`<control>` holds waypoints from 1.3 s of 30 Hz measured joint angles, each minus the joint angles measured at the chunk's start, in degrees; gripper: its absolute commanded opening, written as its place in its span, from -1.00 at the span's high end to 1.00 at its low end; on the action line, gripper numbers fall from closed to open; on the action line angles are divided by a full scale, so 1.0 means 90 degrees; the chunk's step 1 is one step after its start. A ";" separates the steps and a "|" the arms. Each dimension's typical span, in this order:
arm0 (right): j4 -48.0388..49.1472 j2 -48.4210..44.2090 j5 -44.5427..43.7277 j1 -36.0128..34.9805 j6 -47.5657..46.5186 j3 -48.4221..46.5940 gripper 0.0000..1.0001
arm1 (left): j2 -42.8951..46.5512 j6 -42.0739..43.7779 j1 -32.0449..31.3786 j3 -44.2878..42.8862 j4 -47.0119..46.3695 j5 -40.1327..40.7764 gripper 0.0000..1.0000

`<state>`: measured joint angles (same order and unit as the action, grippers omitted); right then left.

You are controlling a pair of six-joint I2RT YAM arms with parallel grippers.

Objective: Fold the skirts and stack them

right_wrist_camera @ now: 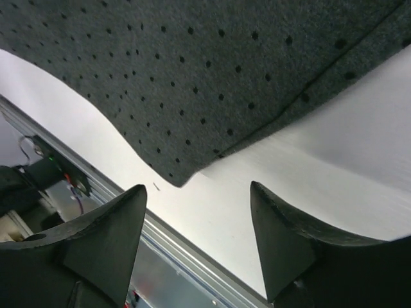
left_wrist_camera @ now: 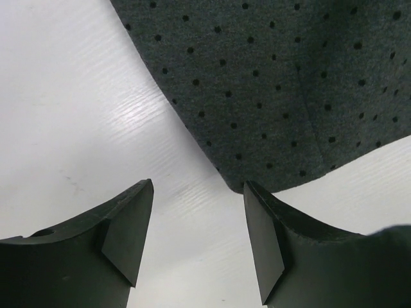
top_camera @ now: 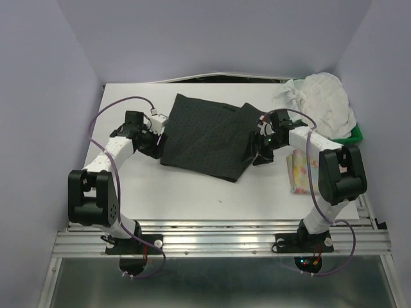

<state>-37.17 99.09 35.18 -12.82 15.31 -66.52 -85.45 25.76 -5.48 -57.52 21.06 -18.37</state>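
Observation:
The dark charcoal speckled skirt (top_camera: 209, 136) lies spread and partly folded on the white table (top_camera: 192, 199). Its cloth fills the top of the left wrist view (left_wrist_camera: 282, 96) and the right wrist view (right_wrist_camera: 212, 77). My left gripper (top_camera: 156, 142) sits at its left edge, open, with only bare table between its fingers (left_wrist_camera: 198, 186). At the skirt's right edge my right gripper (top_camera: 259, 152) also stands open and empty (right_wrist_camera: 198, 187). The pastel yellow floral skirt (top_camera: 298, 170) lies folded at the right, partly behind the right arm. In the green tray (top_camera: 355, 135) at the back right sits the white crinkly skirt (top_camera: 321, 102).
Purple walls close in the table on three sides. An aluminium rail (top_camera: 218, 239) runs along the near edge, where both arm bases are bolted. Cables loop off both arms.

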 measured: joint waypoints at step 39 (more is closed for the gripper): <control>0.2142 -0.0469 0.1943 -0.0279 0.0981 0.1336 0.99 | -0.2120 -0.1982 0.1260 0.0185 -0.0452 -0.3349 1.00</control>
<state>-17.89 94.87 52.66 -15.33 24.14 -54.50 -104.53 7.92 5.87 -55.86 16.99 -48.51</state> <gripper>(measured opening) 0.036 0.218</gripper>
